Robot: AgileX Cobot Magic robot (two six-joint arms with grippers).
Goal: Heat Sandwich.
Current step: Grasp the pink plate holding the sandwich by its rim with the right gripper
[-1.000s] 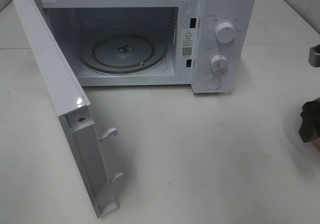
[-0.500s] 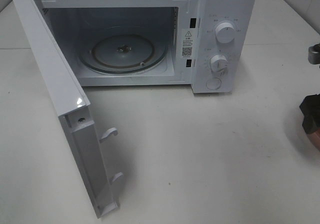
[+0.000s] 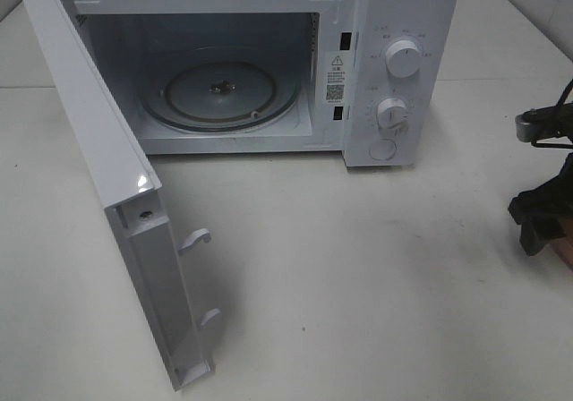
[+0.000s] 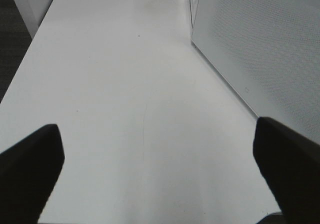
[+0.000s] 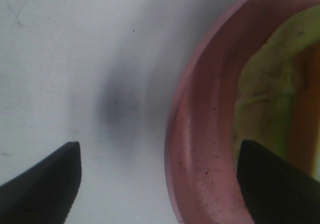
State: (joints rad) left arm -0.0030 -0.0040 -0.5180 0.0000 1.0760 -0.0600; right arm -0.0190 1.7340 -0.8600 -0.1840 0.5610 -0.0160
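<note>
Right tool (image 3: 542,217) edged nearer microwave (image 3: 269,61), jaws wide, empty, astride plate (image 5: 200,134) rim; sandwich (image 5: 270,84) lies on plate, right of microwave. Left tool (image 4: 160,169) open, idle. Seat rim deep before closing; lift level.

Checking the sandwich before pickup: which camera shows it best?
The right wrist view: the sandwich lies close up on the pink plate, partly cut off by the frame. The high view shows none of it, only a sliver of plate at its right edge. The left wrist view shows only table and part of the microwave.
</note>
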